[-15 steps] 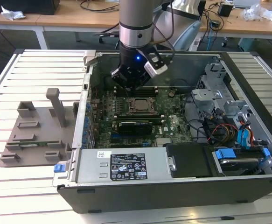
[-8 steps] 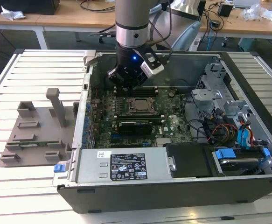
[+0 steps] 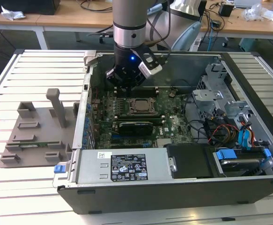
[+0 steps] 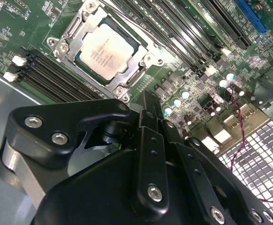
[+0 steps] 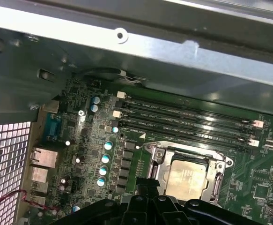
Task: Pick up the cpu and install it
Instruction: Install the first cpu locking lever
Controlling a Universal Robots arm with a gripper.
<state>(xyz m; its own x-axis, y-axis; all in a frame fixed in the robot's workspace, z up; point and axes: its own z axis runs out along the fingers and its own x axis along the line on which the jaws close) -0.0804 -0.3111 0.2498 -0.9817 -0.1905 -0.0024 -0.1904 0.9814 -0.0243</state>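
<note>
The cpu (image 3: 138, 105) is a silvery square chip lying flat inside the metal socket frame (image 3: 137, 114) on the green motherboard of the open computer case. Both wrist views show it seated in the frame, cpu (image 4: 109, 51) and cpu (image 5: 188, 180). My gripper (image 3: 122, 90) hangs on the arm just above the board, beside the socket on the exterior view's left and slightly behind it. Its black linkage (image 4: 145, 154) stands close to the socket's edge, apart from the chip. Nothing is seen held in it.
Memory slots (image 5: 188, 119) run along both sides of the socket. The case wall (image 3: 87, 93) rises close to the gripper. A power supply (image 3: 122, 166) sits at the front, with a drive cage and cables (image 3: 239, 136) at the right. A grey fixture (image 3: 38, 136) lies outside, left.
</note>
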